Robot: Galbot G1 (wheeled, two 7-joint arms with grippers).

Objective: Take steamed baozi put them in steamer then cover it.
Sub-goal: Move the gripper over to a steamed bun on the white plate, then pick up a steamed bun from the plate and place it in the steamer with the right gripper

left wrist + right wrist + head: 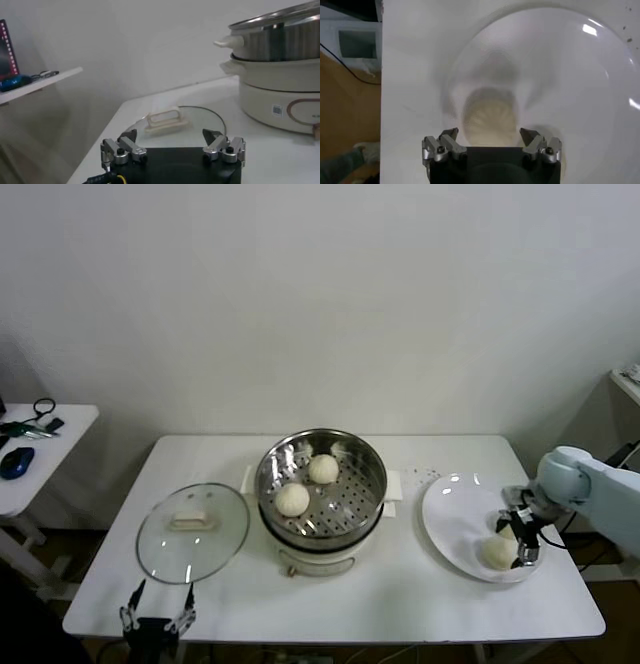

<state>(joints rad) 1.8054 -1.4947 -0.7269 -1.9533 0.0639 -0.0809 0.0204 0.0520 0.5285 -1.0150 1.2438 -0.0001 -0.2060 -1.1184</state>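
White table (400, 604): carries all items listed below; a smaller side table (45, 459) stands apart at the robot's left with a blue mouse (16, 461) and dark cables on it.

Steamer (322, 484): steel pot with perforated floor on a white base, centre of the table, uncovered. Two steamed baozi lie inside, one toward the back (323, 469), one nearer the front-left (292, 500), apart from each other.

Cover (193, 532): clear glass lid, cream bar handle up, lying flat on the table just left of the steamer, near the front edge.

White plate (450, 514): right of the steamer, near it but not touching. One baozi (498, 552) rests on its front-right part; a second is partly hidden behind the right gripper.

Right gripper (522, 536): over the plate's right edge, fingers spread wide, straddling the baozi (490, 120) below without gripping it; its own body blocks part of the bun.

Left gripper (157, 618): low at the table's front edge, just in front of the cover, fingers (131, 145) spread apart, holding nothing.
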